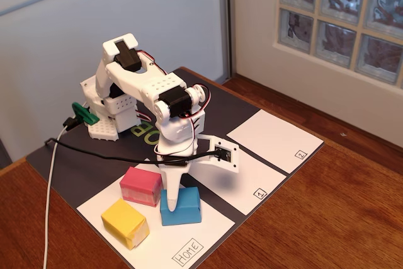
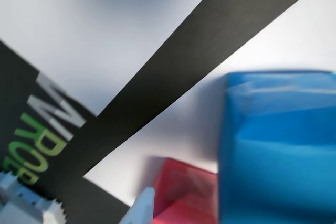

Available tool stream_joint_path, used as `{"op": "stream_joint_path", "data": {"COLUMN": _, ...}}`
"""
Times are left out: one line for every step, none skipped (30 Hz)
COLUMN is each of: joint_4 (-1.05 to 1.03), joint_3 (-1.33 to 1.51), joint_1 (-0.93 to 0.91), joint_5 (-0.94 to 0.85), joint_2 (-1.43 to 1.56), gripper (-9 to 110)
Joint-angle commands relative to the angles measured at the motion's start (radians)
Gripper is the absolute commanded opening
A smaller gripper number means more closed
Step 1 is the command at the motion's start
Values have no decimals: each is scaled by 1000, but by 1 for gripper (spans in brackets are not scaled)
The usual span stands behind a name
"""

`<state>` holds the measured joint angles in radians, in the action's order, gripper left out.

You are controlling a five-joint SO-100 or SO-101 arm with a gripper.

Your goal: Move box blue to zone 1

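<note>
The blue box (image 1: pixel 181 208) is sitting on the white "Home" sheet (image 1: pixel 211 231), toward that sheet's edge nearest zone 1 (image 1: pixel 245 177), so it is not yet moved. The gripper (image 1: pixel 171 198) is pointing down at the box's left end in the fixed view, one white finger (image 1: pixel 171 187) lying in front of it; the fingers are open, not closed on it. In the wrist view the box (image 2: pixel 278 145) is filling the right side, blurred, with a white fingertip (image 2: pixel 143 208) at the bottom edge.

The task is looking barely begun: the grasp, the lift and the carry across the dark strip (image 1: pixel 217 203) to zone 1 are all remaining.

The pink block (image 1: pixel 141 185) is lying just beside the blue box, close enough to be nudged. The yellow block (image 1: pixel 125 222) is standing near the sheet's front corner. The rectangle marked "2" (image 1: pixel 274 140) is lying beyond zone 1, toward the mat's far corner. A black cable (image 1: pixel 113 154) is hanging across the arm (image 1: pixel 148 89) above the sheet.
</note>
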<state>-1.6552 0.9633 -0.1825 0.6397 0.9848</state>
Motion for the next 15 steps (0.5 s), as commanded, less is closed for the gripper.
{"op": "stream_joint_path", "data": {"joint_4": 25, "joint_3": -12, "joint_1": -20, "joint_5": -12, "joint_2": 29, "gripper": 51}}
{"op": "stream_joint_path", "data": {"joint_4": 31, "joint_3": -12, "joint_1": -25, "joint_5": -15, "joint_2": 21, "gripper": 51}}
{"op": "stream_joint_path", "data": {"joint_4": 38, "joint_3": -12, "joint_1": -28, "joint_5": -15, "joint_2": 14, "gripper": 51}}
{"op": "stream_joint_path", "data": {"joint_4": 46, "joint_3": -12, "joint_1": -31, "joint_5": -15, "joint_2": 3, "gripper": 51}}
{"op": "stream_joint_path", "data": {"joint_4": 55, "joint_3": -12, "joint_1": -34, "joint_5": -18, "joint_2": -8, "gripper": 51}}
{"op": "stream_joint_path", "data": {"joint_4": 66, "joint_3": -12, "joint_1": -35, "joint_5": -18, "joint_2": -18, "gripper": 51}}
{"op": "stream_joint_path", "data": {"joint_4": 78, "joint_3": -12, "joint_1": -37, "joint_5": -20, "joint_2": -29, "gripper": 51}}
{"op": "stream_joint_path", "data": {"joint_4": 89, "joint_3": -12, "joint_1": -38, "joint_5": -20, "joint_2": -43, "gripper": 51}}
{"op": "stream_joint_path", "data": {"joint_4": 101, "joint_3": -14, "joint_1": -41, "joint_5": -18, "joint_2": -55, "gripper": 51}}
{"op": "stream_joint_path", "data": {"joint_4": 115, "joint_3": -14, "joint_1": -41, "joint_5": -15, "joint_2": -69, "gripper": 51}}
{"op": "stream_joint_path", "data": {"joint_4": 127, "joint_3": -14, "joint_1": -41, "joint_5": -12, "joint_2": -81, "gripper": 51}}
{"op": "stream_joint_path", "data": {"joint_4": 140, "joint_3": -14, "joint_1": -41, "joint_5": -8, "joint_2": -94, "gripper": 51}}
{"op": "stream_joint_path", "data": {"joint_4": 150, "joint_3": -15, "joint_1": -41, "joint_5": -5, "joint_2": -106, "gripper": 51}}
{"op": "stream_joint_path", "data": {"joint_4": 160, "joint_3": -17, "joint_1": -41, "joint_5": -2, "joint_2": -118, "gripper": 51}}
{"op": "stream_joint_path", "data": {"joint_4": 156, "joint_3": -37, "joint_1": -40, "joint_5": -3, "joint_2": -133, "gripper": 50}}
